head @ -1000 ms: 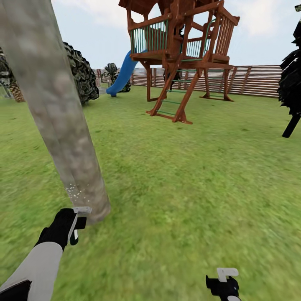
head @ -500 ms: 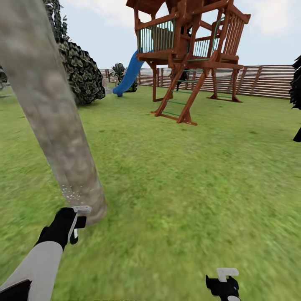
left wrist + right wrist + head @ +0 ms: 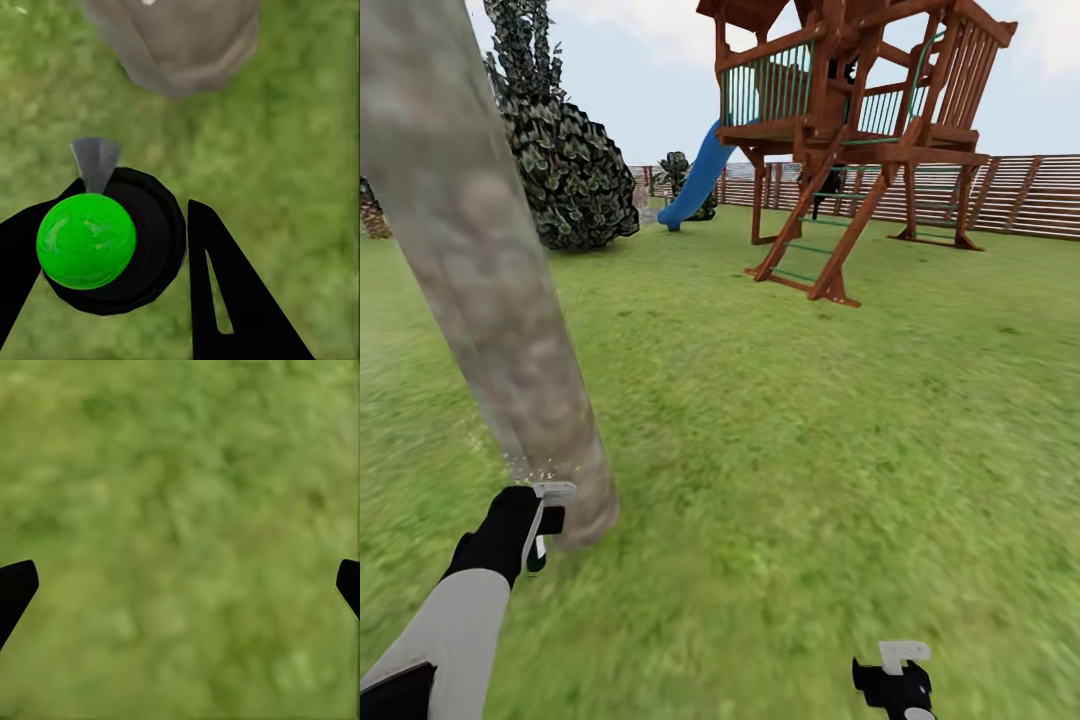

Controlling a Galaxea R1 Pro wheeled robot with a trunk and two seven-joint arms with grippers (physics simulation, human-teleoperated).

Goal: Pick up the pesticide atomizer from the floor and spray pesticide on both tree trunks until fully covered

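1. The pesticide atomizer (image 3: 101, 240) is clamped between the left gripper (image 3: 538, 525) fingers, just beside the tree trunk (image 3: 490, 290) base; its round black body is visible.
2. The trunk's crown is cut off.
3. The right gripper (image 3: 898, 672) fingers are seen spread apart over the lawn (image 3: 810, 430).

- The left arm (image 3: 445, 625), in a white sleeve, reaches forward, its black left gripper (image 3: 530, 520) clamped around a round black object with a green top.
- The right gripper (image 3: 895, 680) hangs low, its fingers (image 3: 15, 589) spread wide apart, holding nothing.
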